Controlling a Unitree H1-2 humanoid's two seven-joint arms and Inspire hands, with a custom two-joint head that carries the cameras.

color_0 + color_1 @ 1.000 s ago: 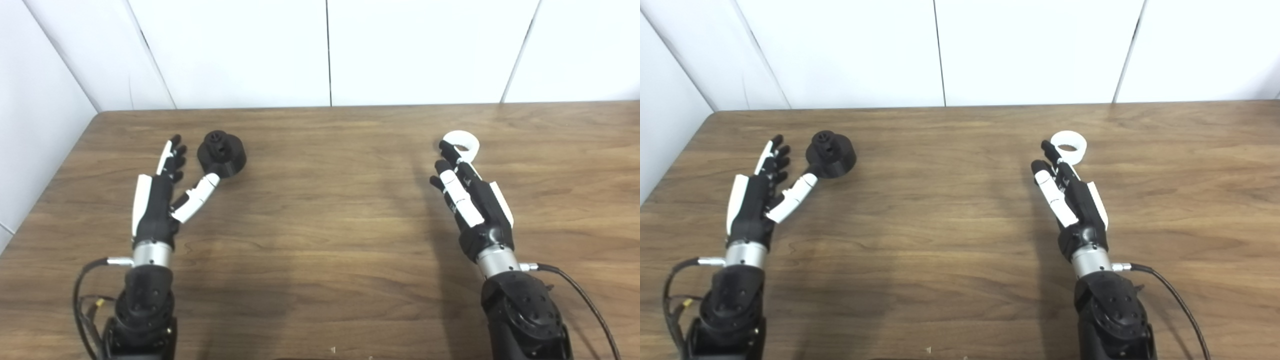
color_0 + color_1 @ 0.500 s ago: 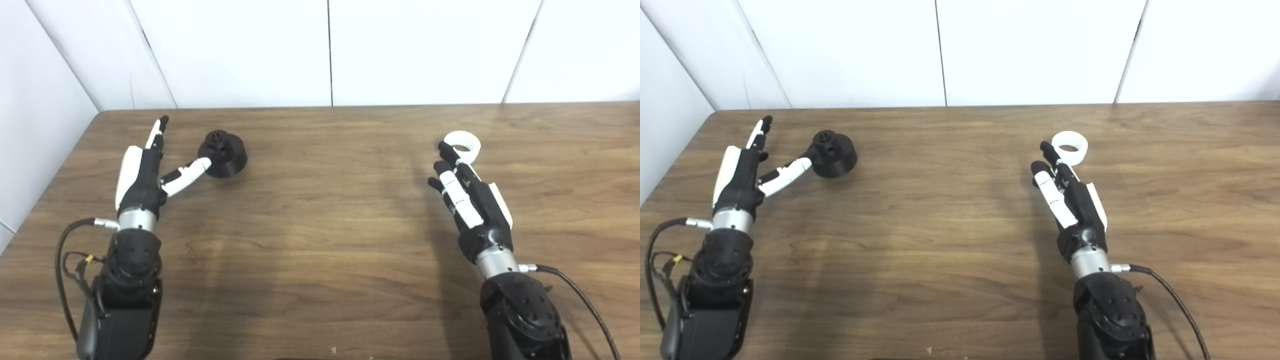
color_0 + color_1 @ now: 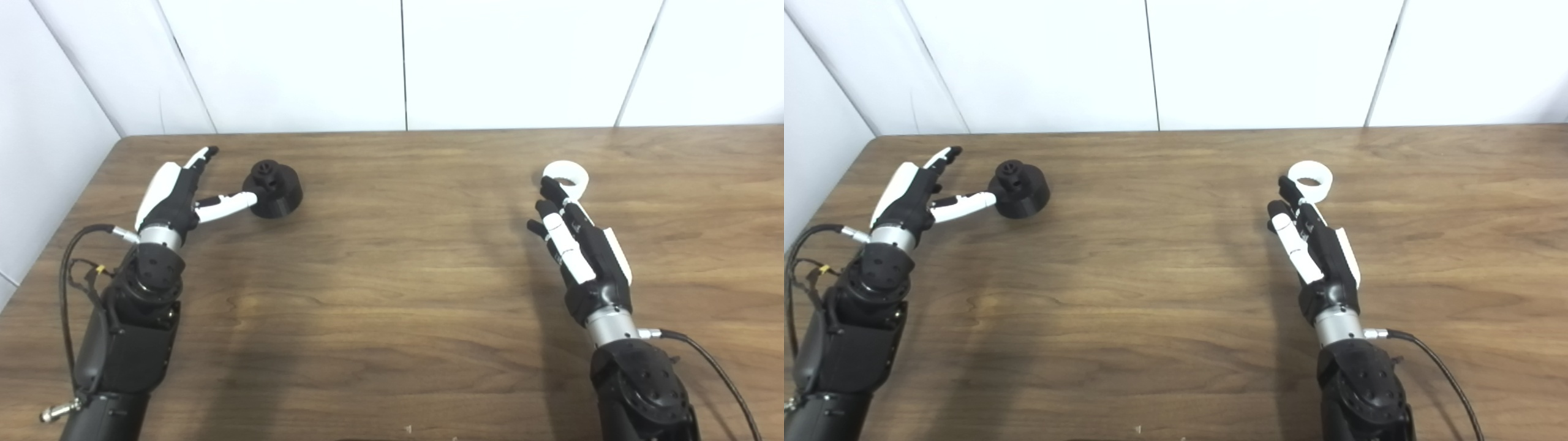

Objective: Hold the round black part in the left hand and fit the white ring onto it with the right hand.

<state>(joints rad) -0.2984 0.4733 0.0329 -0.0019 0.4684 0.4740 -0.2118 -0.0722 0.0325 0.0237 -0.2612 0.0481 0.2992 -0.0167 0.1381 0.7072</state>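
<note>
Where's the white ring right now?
The white ring lies flat on the table, right side, toward the far edge, at the fingertips of the open right robot hand, not yet picked up.

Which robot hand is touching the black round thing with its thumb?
The left hand. Its white thumb tip meets the round black part. The right hand instead reaches toward the white ring.

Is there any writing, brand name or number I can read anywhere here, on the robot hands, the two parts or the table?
None can be read.
Round black part: no lettering shows.
White ring: plain.
Left robot hand and right robot hand: no label or brand legible.
Table: only wood grain.
</note>
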